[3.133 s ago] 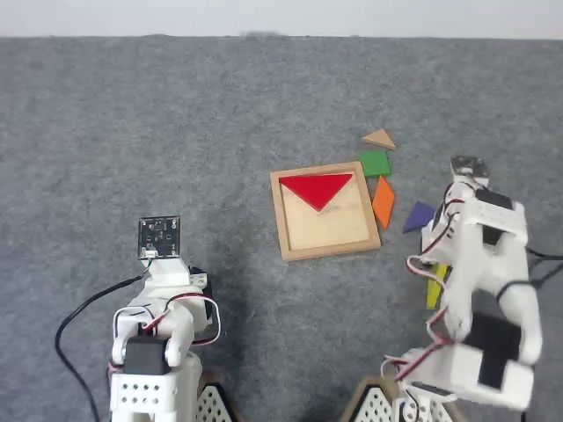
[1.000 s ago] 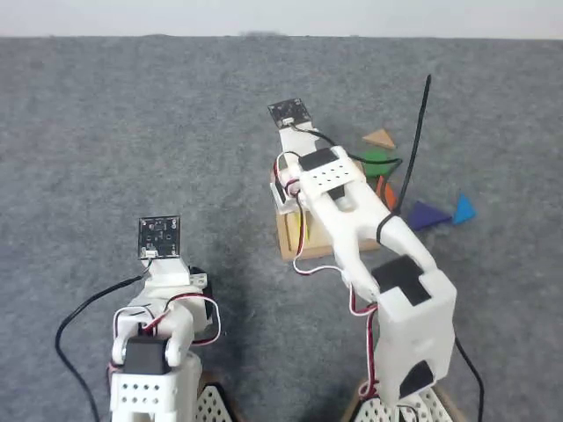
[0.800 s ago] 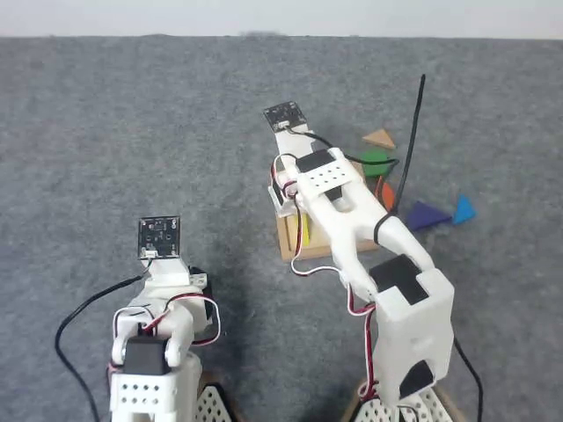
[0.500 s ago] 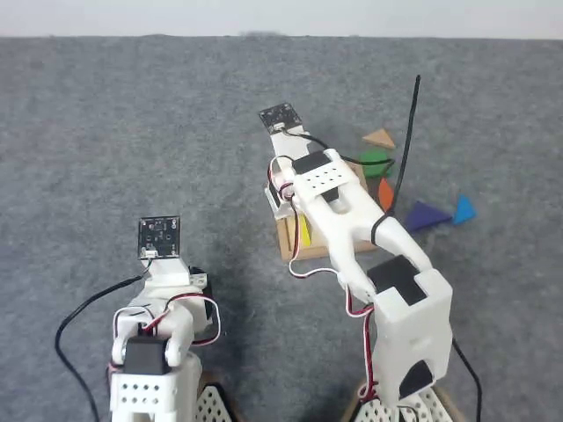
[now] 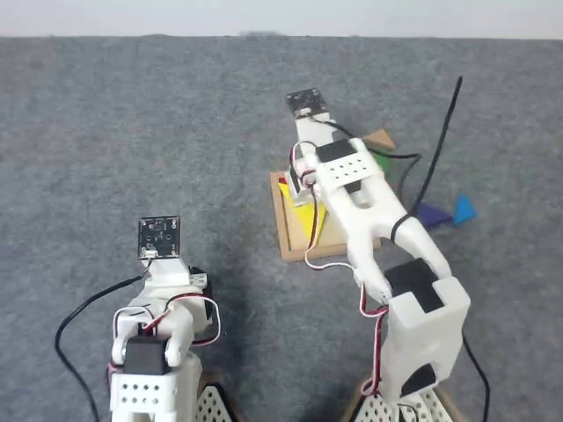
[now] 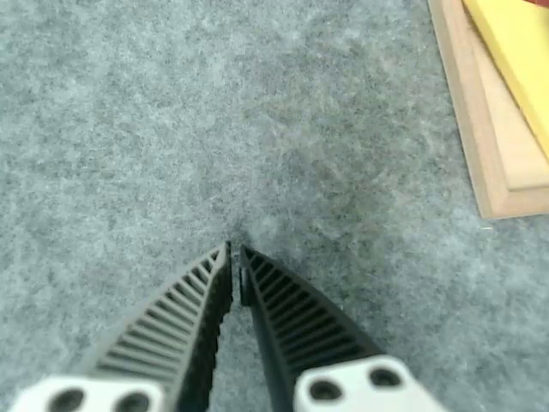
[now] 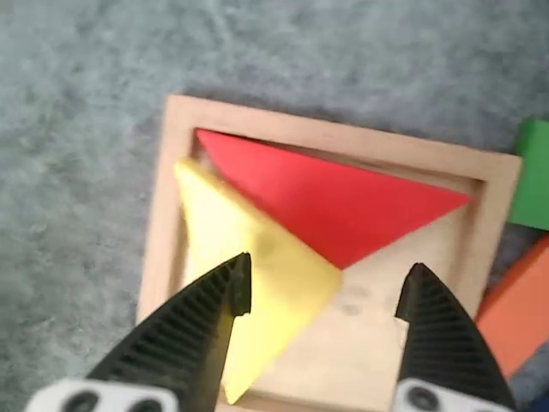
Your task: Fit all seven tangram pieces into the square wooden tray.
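The square wooden tray [image 5: 283,239] [image 7: 161,215] [image 6: 480,146] sits mid-table on the grey carpeted surface [image 5: 132,114]. The large red triangle [image 7: 334,206] [image 5: 283,183] lies along the tray's 12 o'clock edge. Three seconds ago it was the only piece inside, and the right arm [image 5: 352,185] was drawn back at 4 o'clock of the tray.

The large yellow triangle [image 5: 310,220] [image 7: 274,266] [image 6: 515,51] now rests in the tray's 9 o'clock half, a short side against the red one. Half a second ago it showed only as a thin strip under the wrist. I cannot tell whether it sits fully flat.

The right gripper [image 7: 330,275] hangs above the tray with its jaws spread wide and nothing between them. The arm has swung from the tray's 9 o'clock side toward 1 o'clock.

Outside the tray, from 1 to 3 o'clock, lie the tan triangle [image 5: 383,138], green square [image 5: 380,158] [image 7: 536,172], orange parallelogram [image 7: 519,300], purple triangle [image 5: 431,214] and blue triangle [image 5: 464,209].

The left arm [image 5: 158,290] is unmoved at 8 o'clock. The left gripper [image 6: 233,253] has its jaws pressed together over bare carpet.
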Controlling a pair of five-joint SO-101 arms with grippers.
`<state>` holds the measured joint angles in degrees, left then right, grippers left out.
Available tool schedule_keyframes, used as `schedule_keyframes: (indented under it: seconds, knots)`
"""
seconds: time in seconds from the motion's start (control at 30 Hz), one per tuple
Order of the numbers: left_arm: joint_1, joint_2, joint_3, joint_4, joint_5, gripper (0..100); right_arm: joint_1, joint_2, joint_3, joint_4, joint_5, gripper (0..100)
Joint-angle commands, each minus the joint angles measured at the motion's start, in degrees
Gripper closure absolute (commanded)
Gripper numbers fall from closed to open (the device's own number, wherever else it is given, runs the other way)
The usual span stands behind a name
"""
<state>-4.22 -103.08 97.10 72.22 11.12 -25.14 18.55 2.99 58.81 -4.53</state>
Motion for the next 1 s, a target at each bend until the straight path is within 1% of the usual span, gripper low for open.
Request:
schedule_keyframes:
  seconds: [0.0,0.1,0.27,0.37,0.47,0.57,0.7,0.8,0.97]
  knots:
    - [-0.35,-1.14,-0.66,0.09,-0.62,99,1.27,-3.82,-2.46,0.31,0.79,72.1]
    - [-0.35,-1.14,-0.66,0.09,-0.62,99,1.45,-1.98,-2.20,0.31,0.53,73.8]
    - [-0.35,-1.14,-0.66,0.09,-0.62,99,5.49,-0.92,-1.58,4.70,-2.11,85.2]
    - [-0.35,-1.14,-0.66,0.09,-0.62,99,7.78,-1.89,-1.41,5.23,-3.25,86.8]
    - [-0.35,-1.14,-0.66,0.09,-0.62,99,8.04,-1.45,-0.70,5.85,-3.78,90.8]
    - [-0.35,-1.14,-0.66,0.09,-0.62,99,5.93,-0.48,0.62,5.67,-3.69,93.1]
    - [-0.35,-1.14,-0.66,0.09,-0.62,99,0.31,0.31,1.41,6.11,-3.60,93.3]
    - [-0.35,-1.14,-0.66,0.09,-0.62,99,-2.59,0.22,2.37,6.11,-3.60,93.2]
    - [-0.35,-1.14,-0.66,0.09,-0.62,99,-2.86,-0.22,2.46,6.29,-3.69,93.2]
